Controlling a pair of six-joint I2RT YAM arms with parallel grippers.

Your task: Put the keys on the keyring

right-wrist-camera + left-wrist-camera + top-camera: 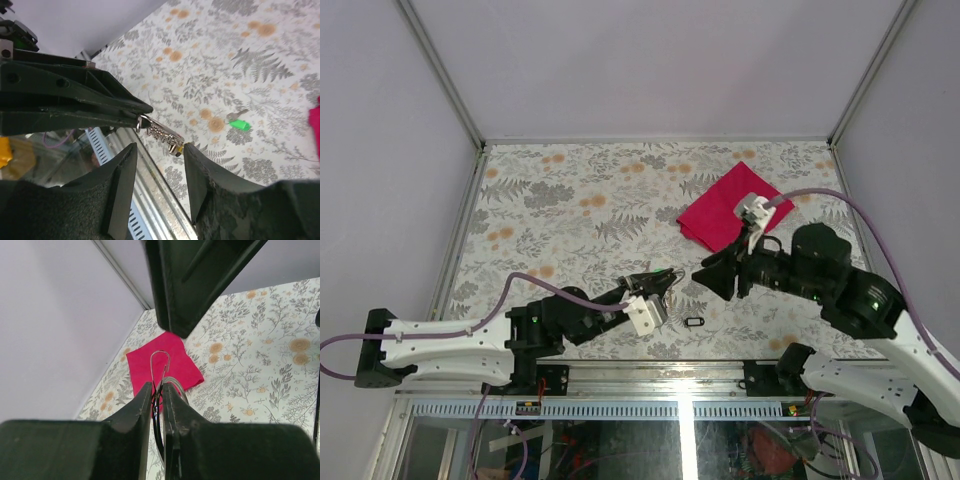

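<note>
My left gripper (660, 283) (156, 386) is shut on the keyring (160, 358), a thin silver wire loop sticking up past the fingertips. In the right wrist view that silver ring sticks out from the left fingers' tip. My right gripper (704, 277) (159, 150) faces it, open, with the ring's end just at its right finger (200, 175). One black key tag (695, 322) lies on the table near the front edge. A green-tagged key (239, 123) lies further out on the floral surface.
A red cloth (730, 205) (165, 365) lies at the back right of the floral table (570, 190). The metal front rail (680, 372) runs just below both grippers. Pale walls close in the sides and back.
</note>
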